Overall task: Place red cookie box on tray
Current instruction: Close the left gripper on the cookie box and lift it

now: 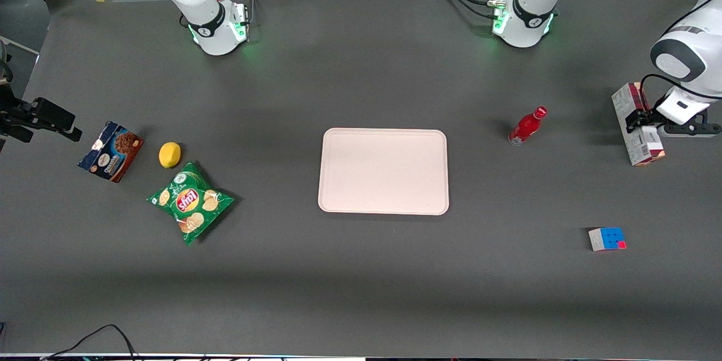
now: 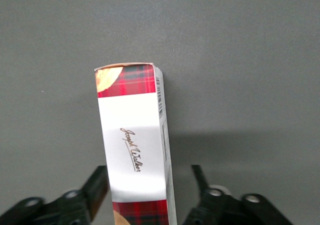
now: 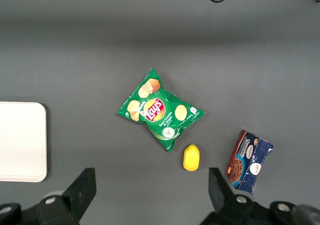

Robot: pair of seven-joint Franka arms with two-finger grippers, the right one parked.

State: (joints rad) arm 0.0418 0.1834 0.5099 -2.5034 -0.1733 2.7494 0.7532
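Note:
The red cookie box [image 1: 645,149] lies on the dark table toward the working arm's end, its whitish printed face up. In the left wrist view the red cookie box [image 2: 132,135] shows red plaid ends and a white label. My left gripper [image 1: 640,122] is down over the box's middle, open. Its fingers straddle the carton; one fingertip [image 2: 100,182] is at the box's side and the other stands apart from it. The gripper [image 2: 149,176] has not closed on anything. The pale pink tray [image 1: 383,171] lies flat at the table's middle, also seen as the tray [image 3: 20,140] in the right wrist view.
A small red bottle [image 1: 527,126] stands between the tray and the cookie box. A Rubik's cube [image 1: 607,238] sits nearer the front camera. Toward the parked arm's end lie a green chips bag [image 1: 190,202], a lemon [image 1: 170,154] and a blue-and-brown cookie box [image 1: 111,151].

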